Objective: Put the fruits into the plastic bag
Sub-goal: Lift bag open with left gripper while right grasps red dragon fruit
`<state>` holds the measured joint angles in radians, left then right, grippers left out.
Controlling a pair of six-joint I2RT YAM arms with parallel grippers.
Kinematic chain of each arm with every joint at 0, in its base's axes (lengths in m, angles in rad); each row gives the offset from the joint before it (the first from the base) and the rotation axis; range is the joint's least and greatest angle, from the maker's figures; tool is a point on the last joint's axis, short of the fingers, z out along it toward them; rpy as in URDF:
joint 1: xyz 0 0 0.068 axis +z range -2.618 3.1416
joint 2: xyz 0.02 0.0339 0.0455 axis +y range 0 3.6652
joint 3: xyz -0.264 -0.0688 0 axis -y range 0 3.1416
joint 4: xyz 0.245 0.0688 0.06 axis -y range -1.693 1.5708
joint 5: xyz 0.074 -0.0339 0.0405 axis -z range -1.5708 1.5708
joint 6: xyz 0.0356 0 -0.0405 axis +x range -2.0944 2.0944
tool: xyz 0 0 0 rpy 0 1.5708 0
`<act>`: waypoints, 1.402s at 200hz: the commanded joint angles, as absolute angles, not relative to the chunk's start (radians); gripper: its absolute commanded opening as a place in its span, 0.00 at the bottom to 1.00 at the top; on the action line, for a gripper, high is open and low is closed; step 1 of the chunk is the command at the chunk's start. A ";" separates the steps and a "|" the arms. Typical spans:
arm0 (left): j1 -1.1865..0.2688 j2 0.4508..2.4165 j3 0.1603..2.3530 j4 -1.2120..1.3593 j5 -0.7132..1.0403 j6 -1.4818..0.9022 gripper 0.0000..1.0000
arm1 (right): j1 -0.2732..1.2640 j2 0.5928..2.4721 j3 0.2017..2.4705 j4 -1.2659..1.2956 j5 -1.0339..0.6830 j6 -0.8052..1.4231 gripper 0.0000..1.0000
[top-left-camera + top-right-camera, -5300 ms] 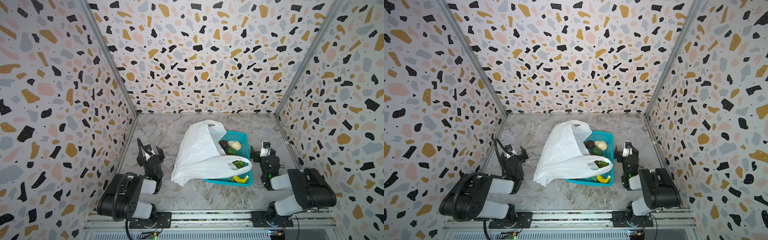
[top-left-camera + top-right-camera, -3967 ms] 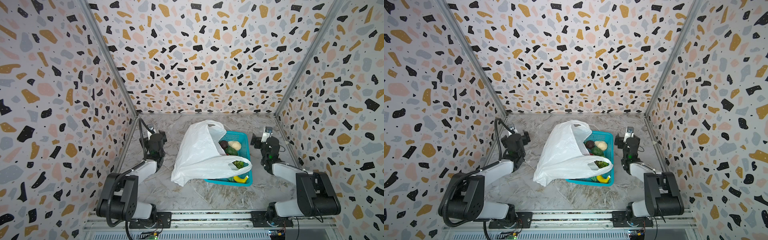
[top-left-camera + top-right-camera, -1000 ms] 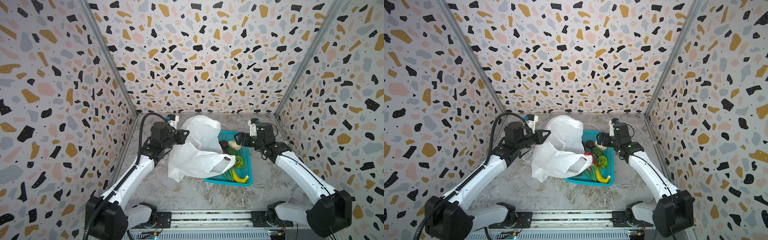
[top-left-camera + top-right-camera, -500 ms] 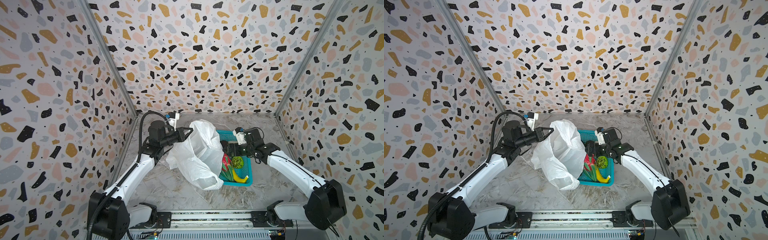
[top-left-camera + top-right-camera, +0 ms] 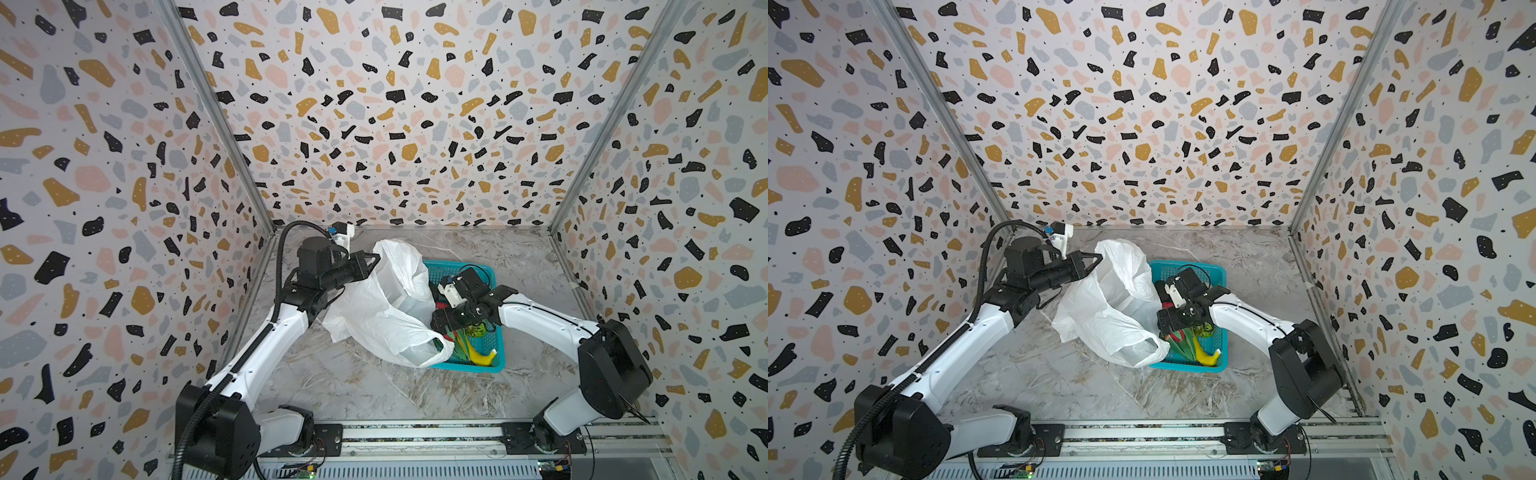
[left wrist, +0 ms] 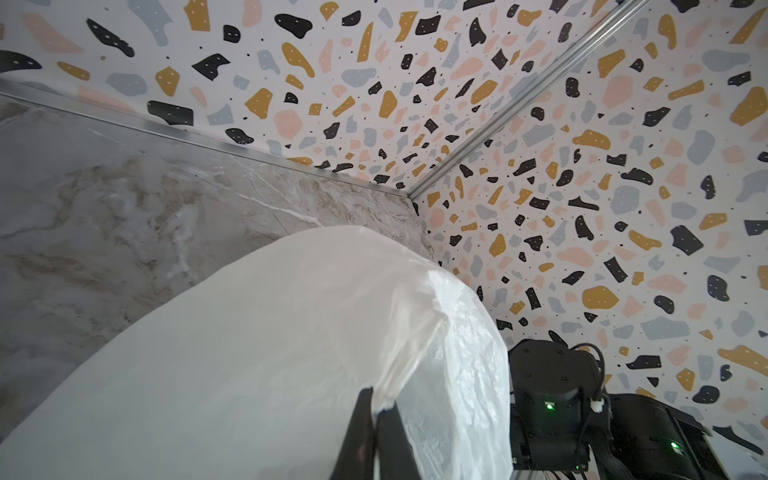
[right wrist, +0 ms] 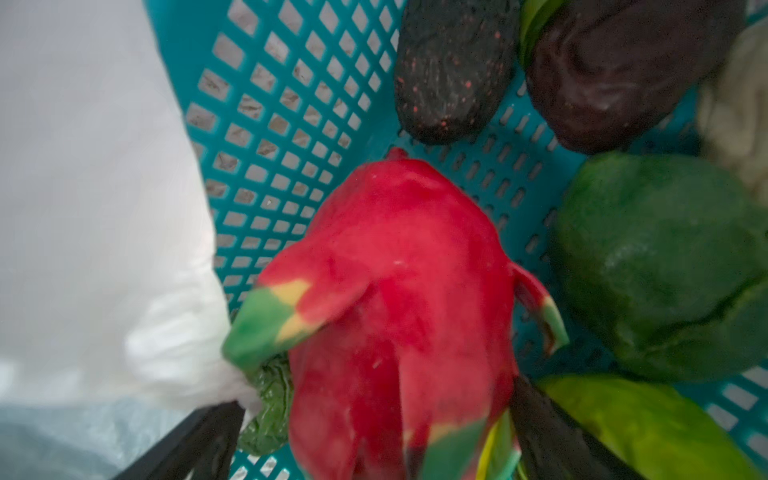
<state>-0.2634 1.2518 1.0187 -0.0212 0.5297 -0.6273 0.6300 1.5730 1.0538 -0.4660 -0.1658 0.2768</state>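
The left gripper [image 6: 376,415] is pinched tight on a thin edge of the white bag [image 5: 386,316] and holds it up, so the bag's mouth looks open toward the blue basket [image 5: 440,266]. The bag leans on the basket's side, and no fruit shows inside it. The fruits lie in the basket: the red fruit [image 7: 395,270], a green fruit [image 7: 656,266], a dark fruit [image 7: 453,70] and the banana [image 5: 482,358]. The right gripper [image 7: 374,415] is down in the basket with its fingers spread wide, one on each side of the red fruit, not squeezing yet. To do this step well, it should go a little lower, so the fingers reach the fat middle, and then close slowly. One finger sits very close to the bag's soft edge — it may even be touching, but the picture is blurry there — so it should take care not to grab plastic too. The fruit's leafy tips look bendy, so grip the body, not the tips. The left gripper should hold the bag high and open.
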 commanded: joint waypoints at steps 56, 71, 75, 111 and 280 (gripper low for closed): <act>-0.201 1.286 1.072 -0.108 0.437 -0.663 0.00 | 0.613 1.454 1.119 -0.469 -0.074 0.218 0.99; -0.185 1.293 1.068 -0.099 0.445 -0.679 0.00 | 0.589 1.413 1.126 -0.465 -0.097 0.214 0.99; -0.182 1.295 1.067 -0.098 0.447 -0.681 0.00 | 0.581 1.406 1.126 -0.463 -0.105 0.214 0.99; -0.168 1.298 1.062 -0.085 0.466 -0.692 0.00 | 0.539 1.390 1.129 -0.471 -0.142 0.211 0.99; -0.168 1.290 1.046 -0.054 0.505 -0.687 0.00 | 0.670 1.704 1.101 -0.461 -0.030 0.248 0.99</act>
<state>-0.1719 1.3025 1.0481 -0.1001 0.4801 -0.6857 0.6548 1.6695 1.1095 -0.4423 -0.0826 0.2268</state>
